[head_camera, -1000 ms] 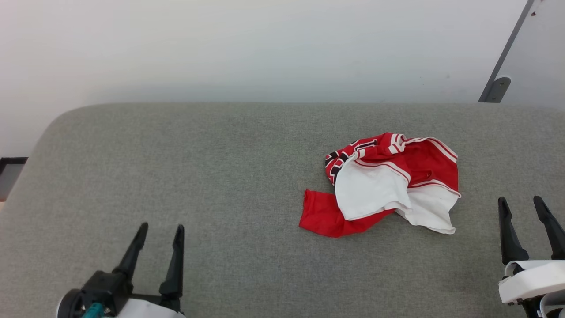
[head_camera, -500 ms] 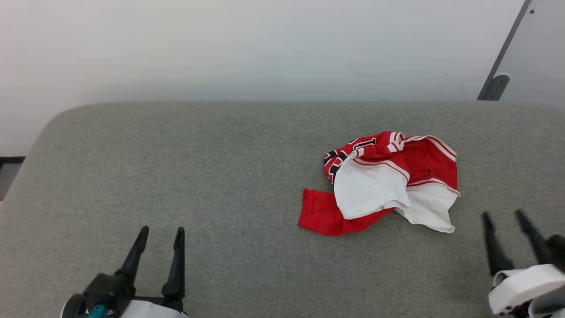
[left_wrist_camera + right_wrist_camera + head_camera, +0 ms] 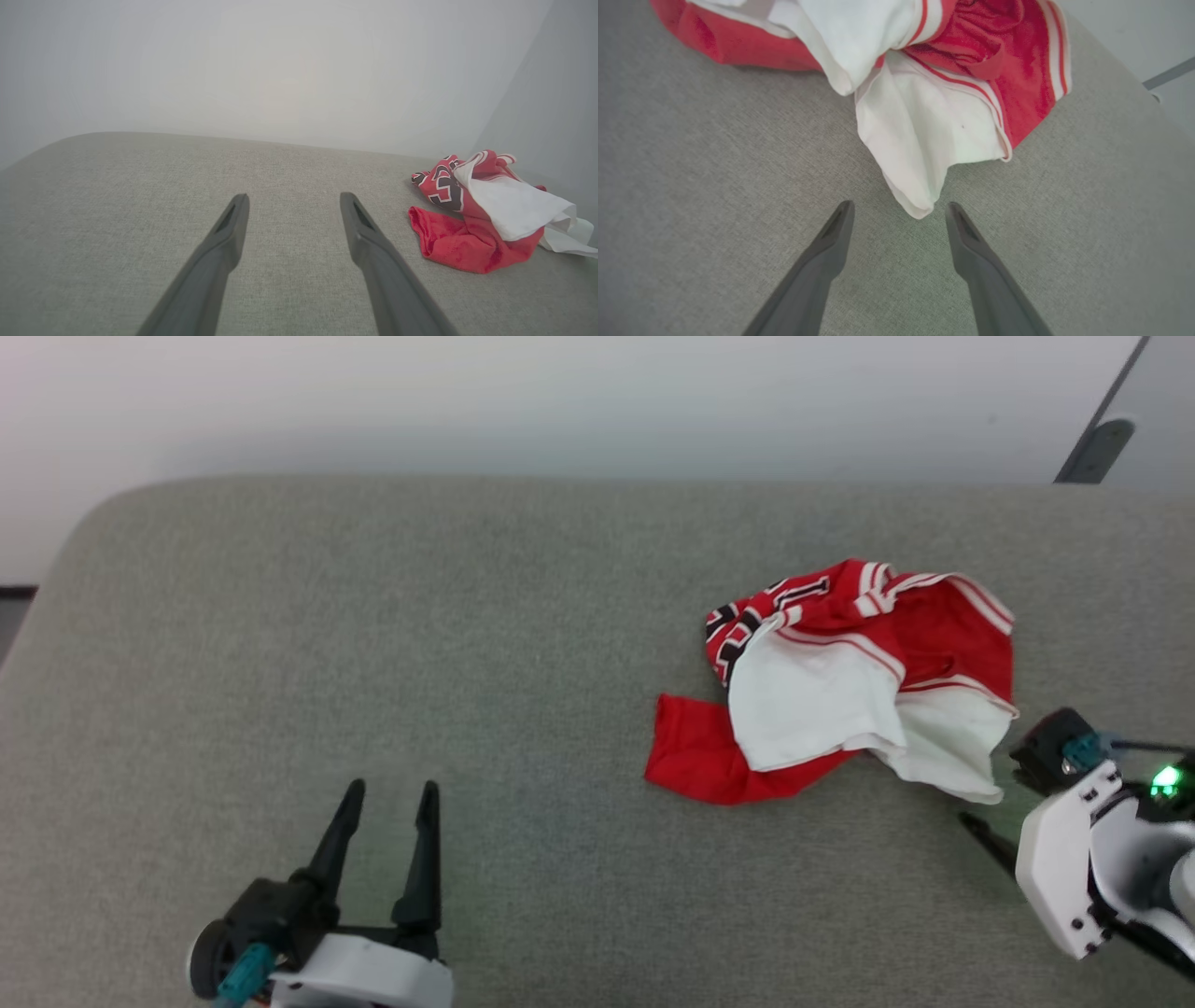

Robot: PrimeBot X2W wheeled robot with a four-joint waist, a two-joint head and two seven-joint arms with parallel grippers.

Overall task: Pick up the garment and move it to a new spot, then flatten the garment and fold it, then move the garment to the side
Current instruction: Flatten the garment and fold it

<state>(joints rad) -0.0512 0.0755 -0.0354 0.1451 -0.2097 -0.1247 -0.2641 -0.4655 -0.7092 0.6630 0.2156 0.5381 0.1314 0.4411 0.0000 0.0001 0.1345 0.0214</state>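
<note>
The garment (image 3: 840, 681) lies crumpled on the grey padded surface (image 3: 373, 616), right of centre: red fabric, white panels, striped trim and black lettering. In the left wrist view the garment (image 3: 472, 219) sits far to the right of my left gripper (image 3: 294, 198). That left gripper (image 3: 392, 793) stands open and empty at the lower left. My right gripper (image 3: 900, 207) is open, just short of the white lower corner of the garment (image 3: 924, 116), apart from it. In the head view the right wrist is turned, with one dark finger (image 3: 985, 835) showing.
A pale wall rises behind the padded surface. A grey metal bar with a bracket (image 3: 1097, 443) leans at the top right. The surface's rounded far-left corner (image 3: 84, 523) drops to a dark strip of floor (image 3: 14, 593).
The head camera has shifted. My right arm has turned at the wrist and come in toward the garment's white lower-right corner. The left gripper has moved slightly lower and to the right, and the garment stays as it was.
</note>
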